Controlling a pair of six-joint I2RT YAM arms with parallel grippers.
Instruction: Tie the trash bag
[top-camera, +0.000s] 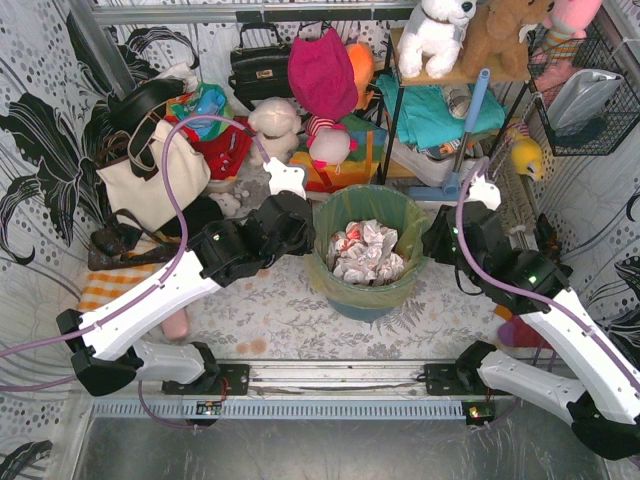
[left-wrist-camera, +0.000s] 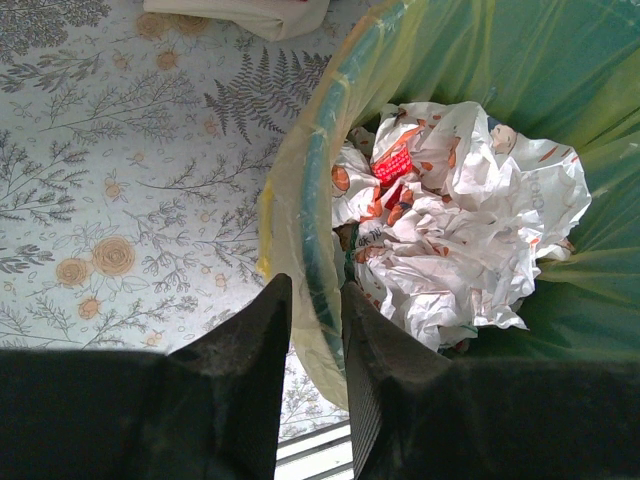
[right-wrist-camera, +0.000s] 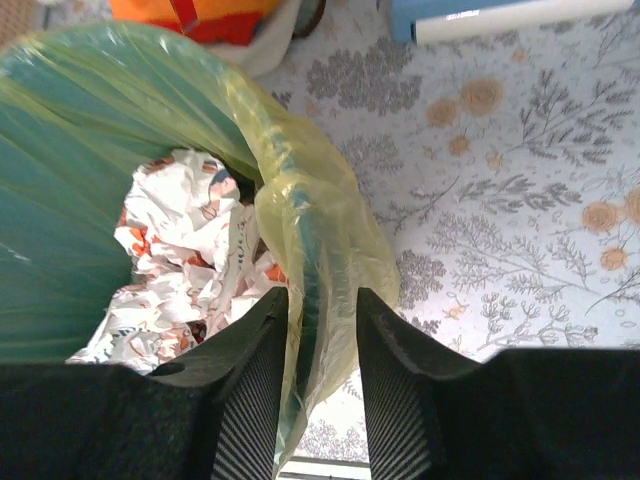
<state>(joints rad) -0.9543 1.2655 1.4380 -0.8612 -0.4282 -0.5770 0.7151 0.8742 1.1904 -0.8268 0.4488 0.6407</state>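
Observation:
The trash bag, thin yellow-green plastic, lines a teal round bin and folds out over its rim. Crumpled white and red paper fills it. My left gripper is at the bin's left rim. In the left wrist view that gripper is open, one finger outside and one inside the bag-covered rim. My right gripper is at the bin's right rim. In the right wrist view it is open astride the folded bag edge, with gaps on both sides.
A cream tote bag and a black handbag lie at the back left. Stuffed toys crowd behind the bin. A shelf and a blue-handled tool stand at the back right, a wire basket beyond.

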